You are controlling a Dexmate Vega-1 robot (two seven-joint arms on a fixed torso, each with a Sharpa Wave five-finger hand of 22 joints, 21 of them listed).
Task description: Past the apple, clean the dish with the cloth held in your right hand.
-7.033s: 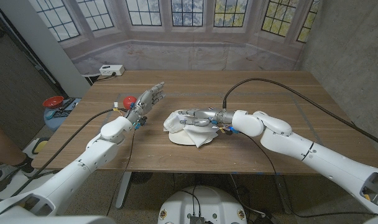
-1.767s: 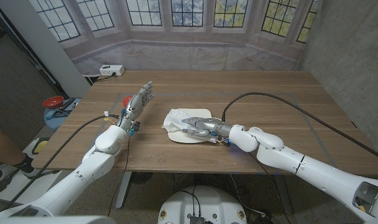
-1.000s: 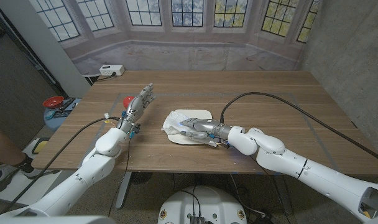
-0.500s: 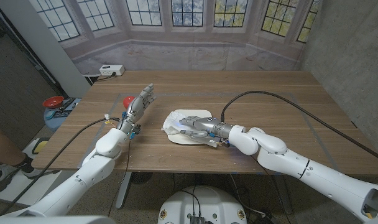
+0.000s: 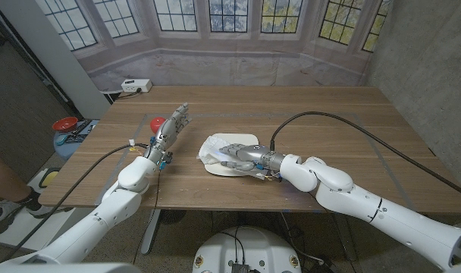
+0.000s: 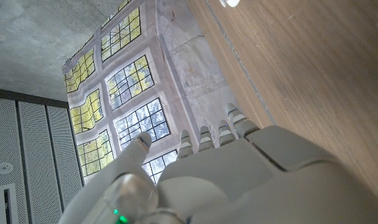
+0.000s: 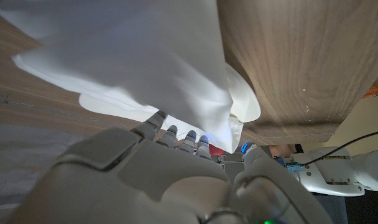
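- My right hand presses the crumpled white cloth onto the white dish, fingers open.
- Apple (red) sits left of the dish, beside my left hand, fingers straight, holding nothing.

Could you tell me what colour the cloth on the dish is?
White cloth, clearest in the right wrist view.

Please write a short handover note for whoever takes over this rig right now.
Right hand: presses the white cloth on the dish, mid-table.
Left hand: open, fingers extended, holding nothing, over the table left of the dish.
Apple: red, just behind the left hand, only its edge hidden by it.
Done: cloth is on the dish and wiping looks under way.
Left: finish wiping; whether the dish is clean cannot be judged.
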